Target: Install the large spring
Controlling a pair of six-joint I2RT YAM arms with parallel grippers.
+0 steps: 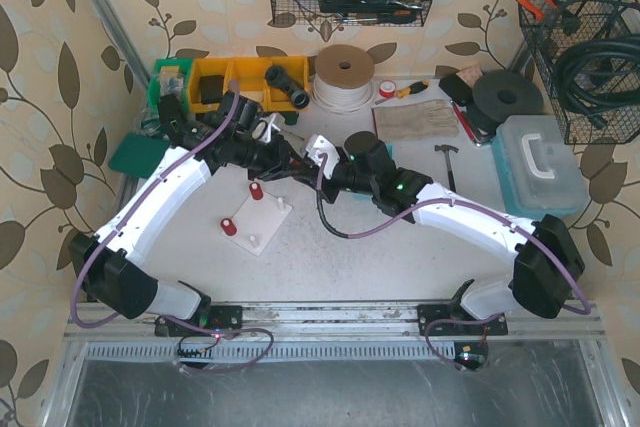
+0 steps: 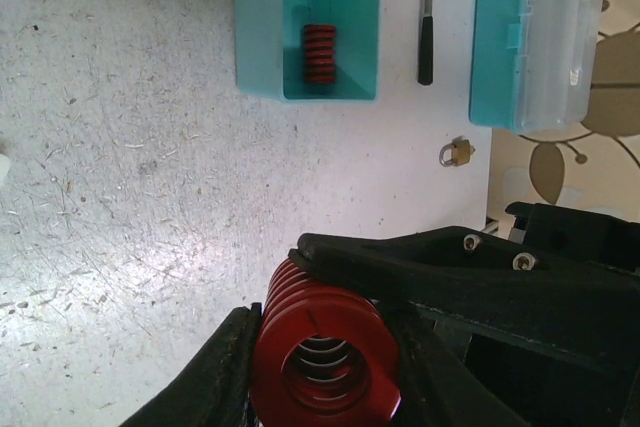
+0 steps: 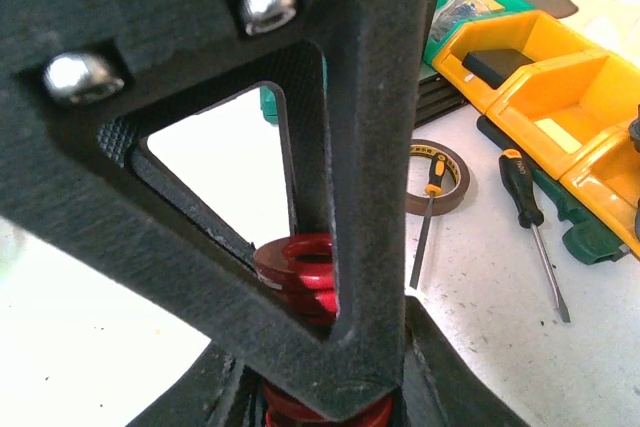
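My left jaws and right jaws both clench the large spring [image 2: 320,347], held between my wrists above the tabletop [image 2: 130,147], at 1 o'clock from the white plate [image 1: 265,222].

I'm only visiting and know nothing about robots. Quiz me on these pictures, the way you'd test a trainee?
1. True or false: the large spring is held up off the table.
2. What lies in the teal bin? A small red spring, B padlock, C hammer.
3. How many screwdrivers lie near the tape roll?
Key: 1 true; 2 A; 3 two.
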